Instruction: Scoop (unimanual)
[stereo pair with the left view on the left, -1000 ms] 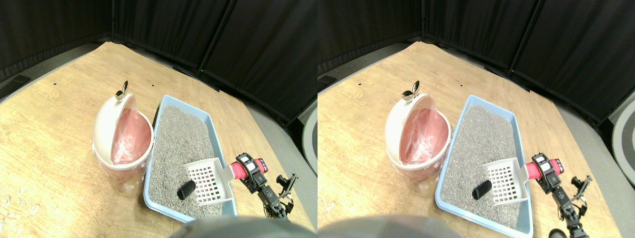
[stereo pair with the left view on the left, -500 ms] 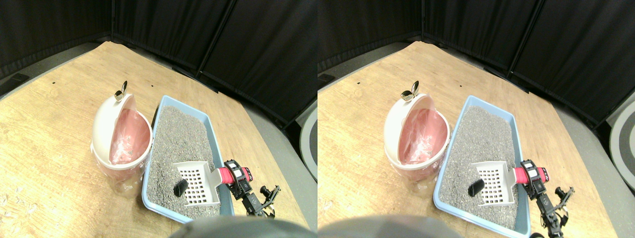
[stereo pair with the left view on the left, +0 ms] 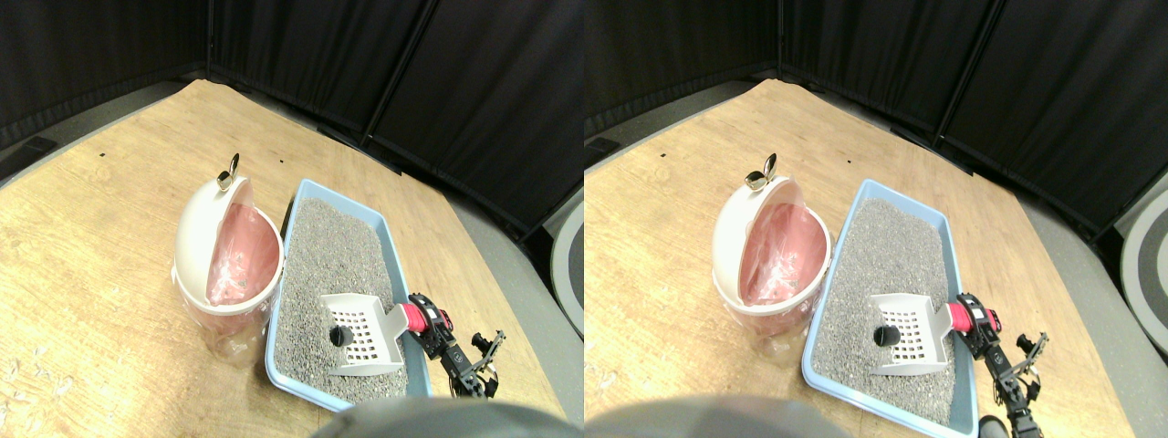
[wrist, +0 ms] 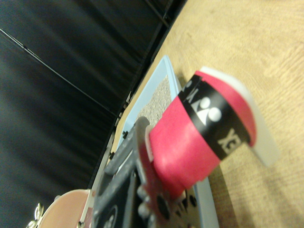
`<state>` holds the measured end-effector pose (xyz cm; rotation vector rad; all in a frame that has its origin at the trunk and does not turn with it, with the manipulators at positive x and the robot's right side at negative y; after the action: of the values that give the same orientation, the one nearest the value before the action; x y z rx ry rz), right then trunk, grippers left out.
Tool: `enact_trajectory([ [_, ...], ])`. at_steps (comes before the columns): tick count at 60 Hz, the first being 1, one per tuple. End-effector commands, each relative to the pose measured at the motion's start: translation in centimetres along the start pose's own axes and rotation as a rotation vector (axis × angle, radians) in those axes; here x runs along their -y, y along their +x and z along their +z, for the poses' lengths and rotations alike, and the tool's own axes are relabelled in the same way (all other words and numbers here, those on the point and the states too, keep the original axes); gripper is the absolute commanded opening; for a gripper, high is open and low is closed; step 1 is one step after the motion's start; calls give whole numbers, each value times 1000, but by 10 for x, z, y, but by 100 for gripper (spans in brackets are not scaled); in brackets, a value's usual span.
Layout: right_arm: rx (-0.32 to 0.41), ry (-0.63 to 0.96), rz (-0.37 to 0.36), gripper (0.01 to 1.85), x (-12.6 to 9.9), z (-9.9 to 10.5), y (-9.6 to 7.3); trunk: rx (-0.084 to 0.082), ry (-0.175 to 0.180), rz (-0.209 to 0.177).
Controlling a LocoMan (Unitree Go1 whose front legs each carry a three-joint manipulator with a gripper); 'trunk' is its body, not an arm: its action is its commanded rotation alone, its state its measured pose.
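We are looking at a staged test area, a lab rather than a home. Black curtains (stereo pair with the left view on the left: 474, 100) hang as a backdrop around the far edges of a bare plywood floor panel (stereo pair with the left view on the left: 100, 237), which sits on a grey floor (stereo pair with the left view on the left: 529, 274). On the panel stand only a blue litter tray (stereo pair with the left view on the left: 399, 265) and a white swing-lid bin (stereo pair with the left view on the left: 224, 260), side by side near its right edge.

Only lettering: white characters on the black band around the red wrapped scoop handle (wrist: 199, 137), wrist view. A logo mark plus partial letters, too blurred and cropped to read. Nothing legible in the stereo pair view.
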<state>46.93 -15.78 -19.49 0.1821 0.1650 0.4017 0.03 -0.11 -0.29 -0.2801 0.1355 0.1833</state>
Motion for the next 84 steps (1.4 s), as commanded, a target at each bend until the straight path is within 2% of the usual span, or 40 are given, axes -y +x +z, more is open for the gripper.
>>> enact_trajectory([
  [1, 198, 117, 2, 6, -2, 19, 3, 25, 7, -7],
  [7, 251, 159, -35, 6, 4, 34, 6, 34, 14, -17],
  [17, 324, 172, -42, 6, 12, 50, 11, 46, 25, -26],
  [24, 367, 221, -34, 6, 15, 54, 14, 51, 31, -29],
  [30, 423, 327, -20, 6, 17, 53, 17, 61, 36, -31],
  [32, 439, 404, -48, 6, 17, 54, 17, 64, 37, -31],
  [34, 454, 412, -57, 6, 18, 54, 19, 68, 40, -34],
  [41, 465, 472, -50, 6, 17, 62, 24, 76, 43, -39],
  [50, 478, 516, -33, 6, 16, 80, 30, 78, 45, -41],
  [61, 441, 439, -49, 6, 17, 101, 31, 83, 40, -37],
  [76, 426, 475, -47, 6, 14, 102, 32, 86, 33, -27],
  [84, 398, 401, -39, 6, 10, 103, 33, 89, 30, -22],
])
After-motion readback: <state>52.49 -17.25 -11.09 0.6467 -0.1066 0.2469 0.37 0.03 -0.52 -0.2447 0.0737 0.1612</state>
